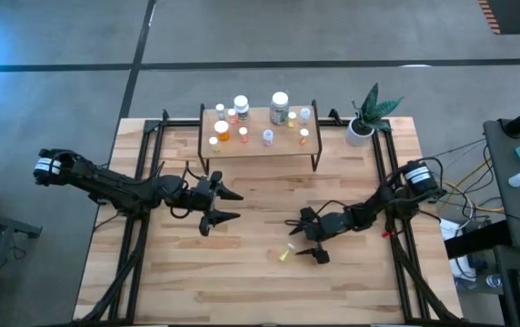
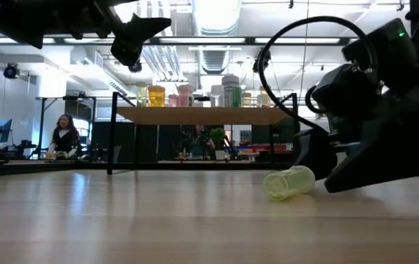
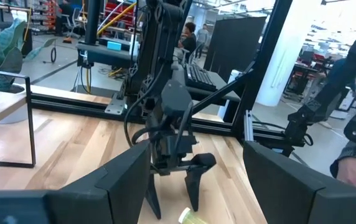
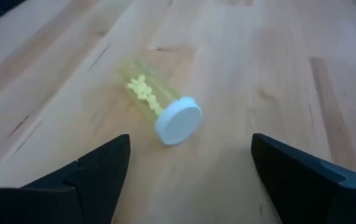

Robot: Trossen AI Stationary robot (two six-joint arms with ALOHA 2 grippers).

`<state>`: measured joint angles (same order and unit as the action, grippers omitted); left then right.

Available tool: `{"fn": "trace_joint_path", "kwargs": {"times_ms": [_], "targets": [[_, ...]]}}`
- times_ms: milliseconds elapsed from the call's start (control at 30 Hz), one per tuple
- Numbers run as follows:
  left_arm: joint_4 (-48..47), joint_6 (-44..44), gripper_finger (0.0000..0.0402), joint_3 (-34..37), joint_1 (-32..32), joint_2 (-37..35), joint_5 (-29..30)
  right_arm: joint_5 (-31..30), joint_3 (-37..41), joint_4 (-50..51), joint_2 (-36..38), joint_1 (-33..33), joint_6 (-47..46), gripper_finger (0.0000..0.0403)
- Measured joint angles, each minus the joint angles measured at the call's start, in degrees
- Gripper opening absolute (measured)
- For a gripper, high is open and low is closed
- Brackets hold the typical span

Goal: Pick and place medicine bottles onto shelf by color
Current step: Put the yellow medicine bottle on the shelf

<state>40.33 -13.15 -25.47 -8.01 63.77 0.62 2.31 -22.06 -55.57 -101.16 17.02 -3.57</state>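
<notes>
Bottle (image 1: 284, 255), yellow, clear-bodied, white cap: lying on its side on the table (image 1: 242, 291), near the front, loose pills showing inside. Nothing is gripping it.

Right gripper (image 1: 308, 239): hovering low over the table just beside the bottle, its fingers (image 4: 91, 171) standing wide apart and holding nothing; the bottle is lying ahead of the gap between them, apart from both.

Left gripper (image 1: 227, 205): hanging above the table left of centre, in front of the shelf, fingers spread and holding nothing, pointing toward the right arm.

Shelf (image 1: 260, 141): standing at the table's far edge, carrying the other bottles (image 1: 280, 107) upright, with orange ones at its left and white, yellow and clear ones across the rest.

Plant (image 1: 365, 116): sitting in a white pot right of the shelf.
</notes>
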Motion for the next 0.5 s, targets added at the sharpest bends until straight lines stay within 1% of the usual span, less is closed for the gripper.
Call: {"fn": "trace_joint_path", "kwargs": {"times_ms": [133,233,500], "targets": [[0.16,0.00,0.0240,0.00,0.00,-0.11,0.02,1.05,0.01,-5.31,-3.40,-0.47,0.83,0.0324],[0.22,0.00,0.0240,0.00,0.00,-0.14,0.04,3.25,0.04,-8.28,-5.45,-1.40,1.32,0.0316],[0.49,-0.07,0.0240,0.00,0.00,-0.14,0.07,8.63,0.03,-12.24,-9.69,-4.64,0.38,0.0233]]}}
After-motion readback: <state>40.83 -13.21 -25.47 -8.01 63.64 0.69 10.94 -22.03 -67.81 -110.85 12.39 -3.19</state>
